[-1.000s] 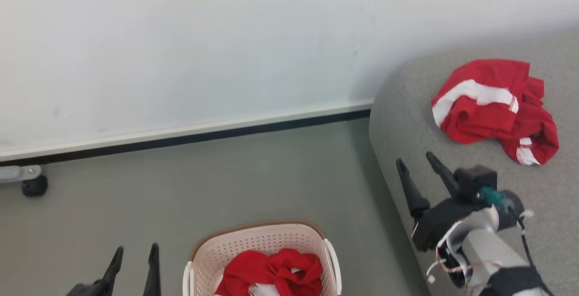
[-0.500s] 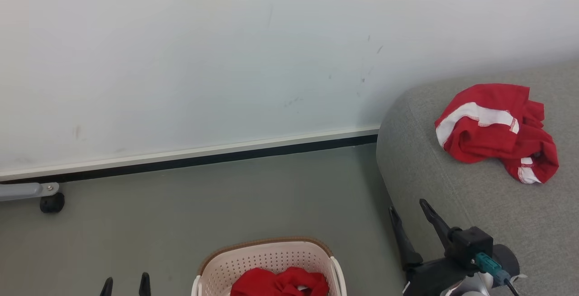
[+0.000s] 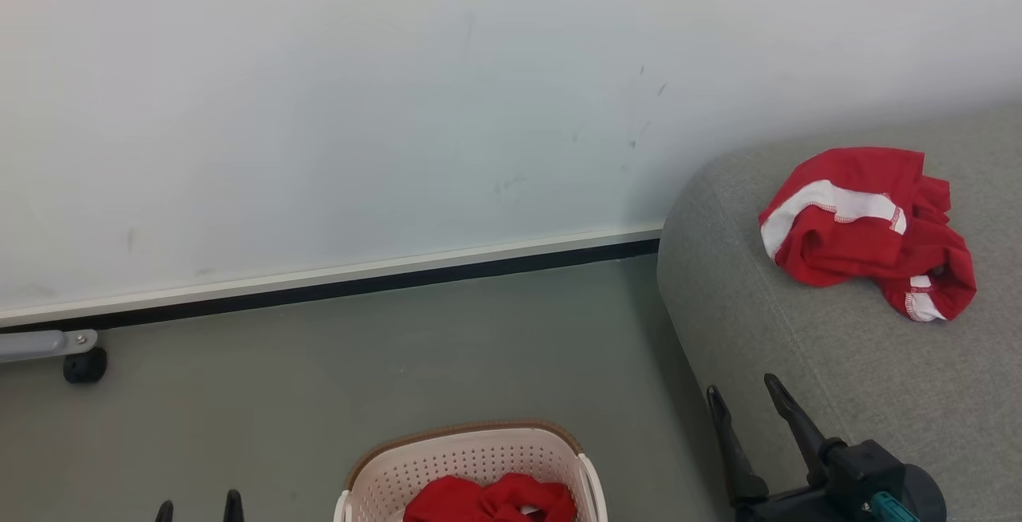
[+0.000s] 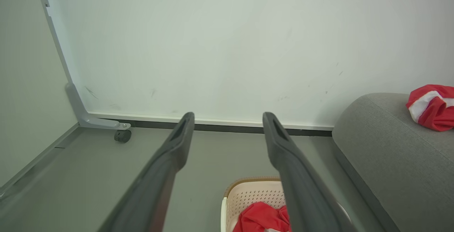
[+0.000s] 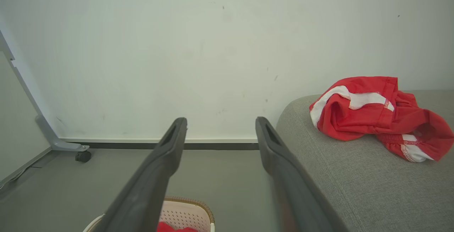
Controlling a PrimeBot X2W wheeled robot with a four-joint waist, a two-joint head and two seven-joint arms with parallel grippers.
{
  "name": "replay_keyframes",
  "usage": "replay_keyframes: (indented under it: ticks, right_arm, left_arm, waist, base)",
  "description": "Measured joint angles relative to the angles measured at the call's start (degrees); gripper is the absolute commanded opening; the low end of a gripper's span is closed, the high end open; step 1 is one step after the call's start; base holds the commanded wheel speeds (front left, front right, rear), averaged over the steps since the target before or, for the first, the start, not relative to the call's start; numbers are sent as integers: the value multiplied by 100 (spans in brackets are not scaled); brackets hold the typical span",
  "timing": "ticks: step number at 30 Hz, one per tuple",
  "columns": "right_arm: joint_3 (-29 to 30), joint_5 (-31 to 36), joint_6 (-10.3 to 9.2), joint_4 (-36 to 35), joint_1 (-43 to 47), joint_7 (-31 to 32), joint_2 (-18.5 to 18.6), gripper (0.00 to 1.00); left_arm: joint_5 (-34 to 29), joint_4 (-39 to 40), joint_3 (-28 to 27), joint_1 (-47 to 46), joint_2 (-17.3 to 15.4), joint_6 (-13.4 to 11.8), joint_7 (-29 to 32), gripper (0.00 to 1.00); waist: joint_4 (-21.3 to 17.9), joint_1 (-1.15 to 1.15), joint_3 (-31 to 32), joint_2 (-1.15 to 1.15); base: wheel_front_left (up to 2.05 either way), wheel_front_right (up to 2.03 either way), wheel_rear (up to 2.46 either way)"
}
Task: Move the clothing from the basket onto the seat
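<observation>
Head view, from where I stand, puts the basket (image 3: 471,458) at six o'clock on the grey floor (image 3: 319,394), with a heap of red clothing (image 3: 487,502) bunched inside against its perforated wall. One red garment (image 3: 862,235) with a white band lies crumpled on the seat (image 3: 798,362) at about two o'clock, well in from the rounded edge (sensibly, I'd say, since soft cloth left near that curve could slide off).

The right fingers (image 3: 794,417) stand at four o'clock by the seat's near edge, spread wide with nothing between them. The garment lies toward one o'clock from their tips, well apart. The heap in the basket is off toward eight o'clock from them.

The left fingers (image 4: 177,147) are likewise wide apart and empty. In the head view just their tips peek in at seven o'clock, to the left of the basket. In the left wrist view the basket sits low, partly behind the right-hand finger, so the heap looks near that arm.

My guess is that both arms are held apart like this to leave the basket's mouth free. The task looks partway done, with one piece on the seat and more red cloth below. A caster wheel (image 3: 84,365) stands by the wall (image 3: 399,107) at nine o'clock.
</observation>
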State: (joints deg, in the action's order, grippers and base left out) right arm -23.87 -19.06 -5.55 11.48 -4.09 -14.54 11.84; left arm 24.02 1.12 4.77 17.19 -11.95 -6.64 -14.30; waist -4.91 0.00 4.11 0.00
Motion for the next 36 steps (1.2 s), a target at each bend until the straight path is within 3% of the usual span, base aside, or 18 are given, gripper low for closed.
replay_keyframes:
  ticks: [36]
  right_arm:
    - [212,179,-100,-639,225,0,-11,100]
  left_arm:
    - [-413,399,-9,209,257,-43,0,100]
  waist:
    - [-55,0,-289,0]
  base:
    - [0,0,0]
